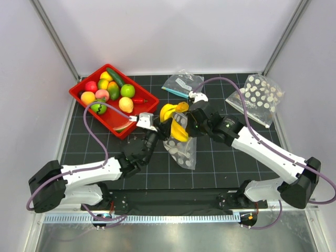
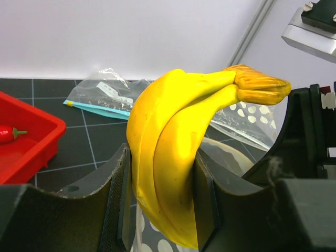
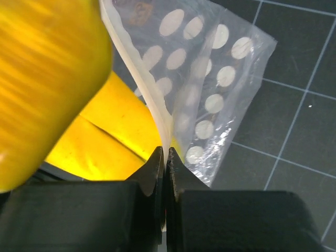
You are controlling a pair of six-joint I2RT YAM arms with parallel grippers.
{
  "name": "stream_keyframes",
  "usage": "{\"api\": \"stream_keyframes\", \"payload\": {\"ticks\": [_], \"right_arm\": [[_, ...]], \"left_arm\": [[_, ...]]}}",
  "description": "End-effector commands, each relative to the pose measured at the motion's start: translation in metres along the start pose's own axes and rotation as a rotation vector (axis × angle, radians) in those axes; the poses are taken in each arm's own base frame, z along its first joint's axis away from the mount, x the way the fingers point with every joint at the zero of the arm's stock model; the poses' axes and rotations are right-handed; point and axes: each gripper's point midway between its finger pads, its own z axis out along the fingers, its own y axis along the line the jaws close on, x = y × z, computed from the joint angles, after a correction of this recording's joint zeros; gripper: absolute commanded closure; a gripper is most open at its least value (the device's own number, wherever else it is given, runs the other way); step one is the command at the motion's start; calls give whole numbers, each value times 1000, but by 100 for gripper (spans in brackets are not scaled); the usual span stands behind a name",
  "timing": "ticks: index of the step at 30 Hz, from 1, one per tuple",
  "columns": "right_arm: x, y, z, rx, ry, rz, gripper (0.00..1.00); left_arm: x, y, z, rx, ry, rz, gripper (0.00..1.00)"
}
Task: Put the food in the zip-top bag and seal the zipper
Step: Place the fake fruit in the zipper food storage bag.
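Note:
A bunch of yellow bananas is clamped between the pads of my left gripper, over the mouth of the zip-top bag. The bag is clear with white dots and hangs down to the mat. My right gripper is shut on its zipper rim, holding that edge up beside the bananas. More food lies in the red tray at the back left.
A clear undotted bag with a teal strip lies at the back middle. A second dotted bag lies at the back right. A red chili sits in the tray. White walls and metal posts enclose the mat.

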Motion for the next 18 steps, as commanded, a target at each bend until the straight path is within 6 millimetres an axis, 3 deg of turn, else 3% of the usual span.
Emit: {"api": "stream_keyframes", "payload": {"ticks": [1,11,15,18], "right_arm": [[-11,20,-11,-110,-45,55,99],[-27,11,-26,-152,-118,191,99],[-28,9,-27,-203,-105,251,99],[-30,5,-26,-205,-100,278,99]], "left_arm": [[-34,-9,7,-3,-121,-67,99],[-26,-14,2,46,-134,-131,96],[-24,-12,0,46,-143,-84,95],[-22,-23,-1,111,-136,-34,97]]}}
